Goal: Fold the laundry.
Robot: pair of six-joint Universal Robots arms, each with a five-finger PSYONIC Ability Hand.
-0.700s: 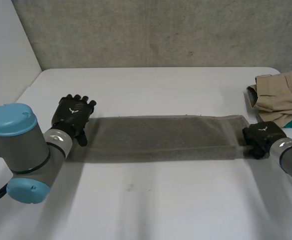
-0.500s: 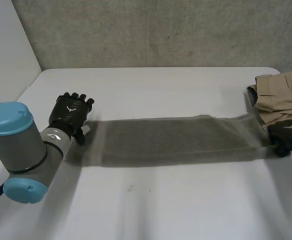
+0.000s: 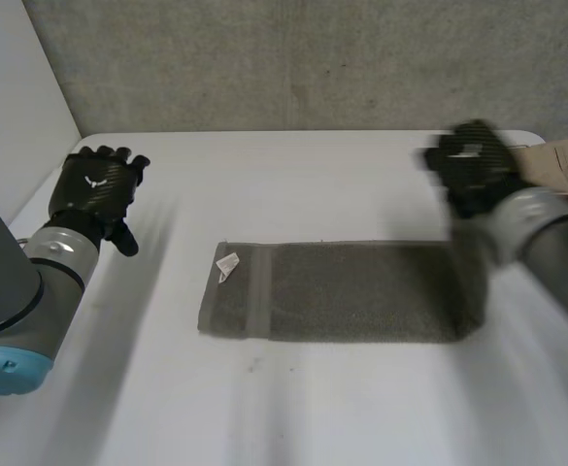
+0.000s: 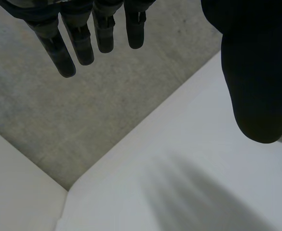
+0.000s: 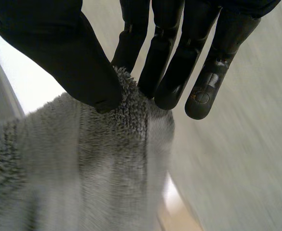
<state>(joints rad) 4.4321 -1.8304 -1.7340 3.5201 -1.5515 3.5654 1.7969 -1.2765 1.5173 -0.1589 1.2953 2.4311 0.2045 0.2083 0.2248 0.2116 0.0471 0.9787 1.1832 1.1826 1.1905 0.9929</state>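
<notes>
A grey towel (image 3: 332,291) lies as a long strip across the middle of the white table (image 3: 313,408), with a small white tag (image 3: 228,264) at its left end. My right hand (image 3: 473,170) is raised above the towel's right end. In the right wrist view, the thumb (image 5: 59,48) and fingers pinch the towel's edge (image 5: 126,106), and the rest of the towel hangs below the palm. My left hand (image 3: 94,189) is lifted well to the left of the towel. It holds nothing, with straight fingers (image 4: 78,33) spread away from the thumb (image 4: 256,72).
A folded beige garment (image 3: 567,160) lies at the table's back right corner, just behind my right arm. A grey wall (image 3: 293,58) runs along the table's far edge. Bare tabletop stretches in front of the towel.
My left hand let go of the towel's left end and moved away to the left. My right hand rose and swung back over the table with the right end. The towel looks shorter.
</notes>
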